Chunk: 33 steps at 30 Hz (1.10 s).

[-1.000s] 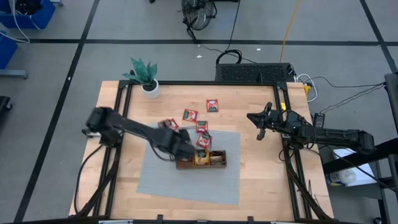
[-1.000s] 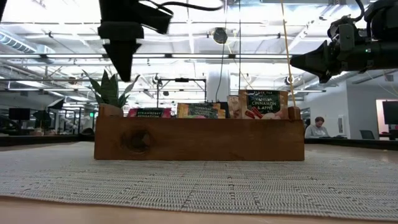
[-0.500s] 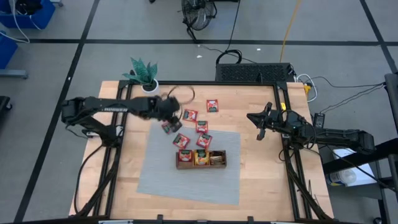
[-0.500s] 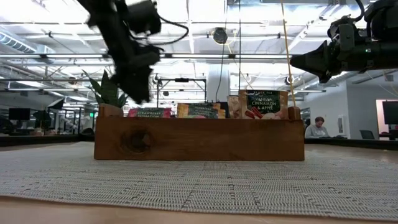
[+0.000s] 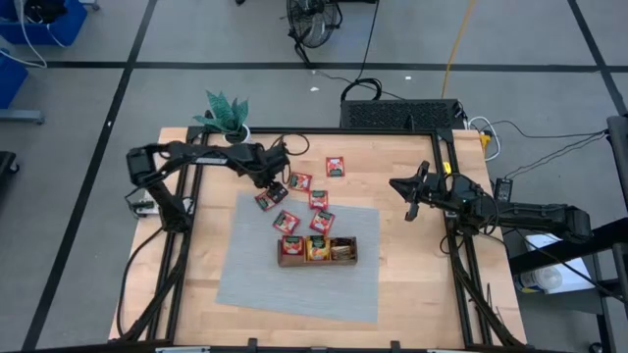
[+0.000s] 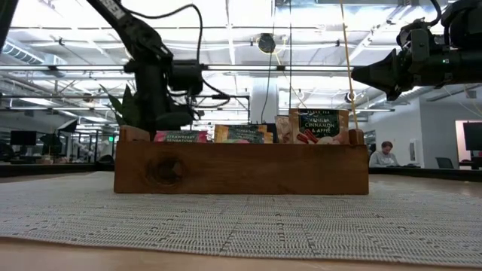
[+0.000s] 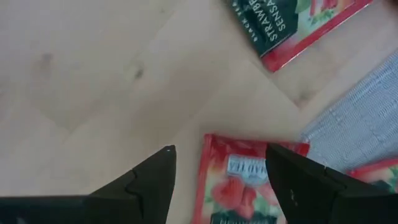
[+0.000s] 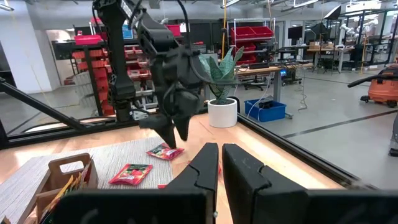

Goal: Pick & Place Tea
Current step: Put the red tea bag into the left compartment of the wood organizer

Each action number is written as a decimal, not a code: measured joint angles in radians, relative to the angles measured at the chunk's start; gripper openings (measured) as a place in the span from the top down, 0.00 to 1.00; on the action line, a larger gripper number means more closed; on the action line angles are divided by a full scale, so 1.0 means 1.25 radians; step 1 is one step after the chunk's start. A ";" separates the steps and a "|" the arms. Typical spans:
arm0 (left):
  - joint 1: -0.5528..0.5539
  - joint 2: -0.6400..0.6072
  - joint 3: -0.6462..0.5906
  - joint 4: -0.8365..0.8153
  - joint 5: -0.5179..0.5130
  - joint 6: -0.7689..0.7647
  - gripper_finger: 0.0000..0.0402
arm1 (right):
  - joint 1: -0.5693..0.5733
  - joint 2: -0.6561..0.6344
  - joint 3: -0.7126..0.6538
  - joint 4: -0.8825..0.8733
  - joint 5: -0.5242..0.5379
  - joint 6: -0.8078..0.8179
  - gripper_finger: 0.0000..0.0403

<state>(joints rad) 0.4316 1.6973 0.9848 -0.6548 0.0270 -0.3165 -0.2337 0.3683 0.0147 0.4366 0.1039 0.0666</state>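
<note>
Left gripper [image 5: 272, 186]: you've swung it back from the tray [image 5: 318, 261]; fingers apart over a red sachet [image 7: 249, 186].
Right gripper [image 5: 410, 201]: unmoved, fingers closed, empty.

Two dark matte jointed arms; black cable loops along left arm; left claw [image 7: 217, 180], right claw [image 8: 216, 163]: blunt dark wedge-shaped fingers.

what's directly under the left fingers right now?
A red strawberry tea sachet lies flat on the wooden table beneath the open left gripper, at the grey mat's corner. Its lower part is cut off from view, so its full label cannot be read.
</note>
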 joint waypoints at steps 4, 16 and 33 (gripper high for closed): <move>-0.005 0.044 0.001 0.020 0.051 0.002 0.38 | 0.000 0.000 0.000 0.000 0.000 0.000 0.97; -0.057 0.005 -0.001 0.016 0.196 0.060 0.38 | 0.000 0.000 0.000 0.000 0.000 0.000 0.97; -0.189 -0.032 -0.001 -0.113 0.094 -0.023 0.39 | 0.000 0.000 0.000 0.000 0.000 0.000 0.97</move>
<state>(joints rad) 0.1956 1.6577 0.9840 -0.7959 0.1440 -0.3453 -0.2338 0.3687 0.0147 0.4364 0.1040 0.0667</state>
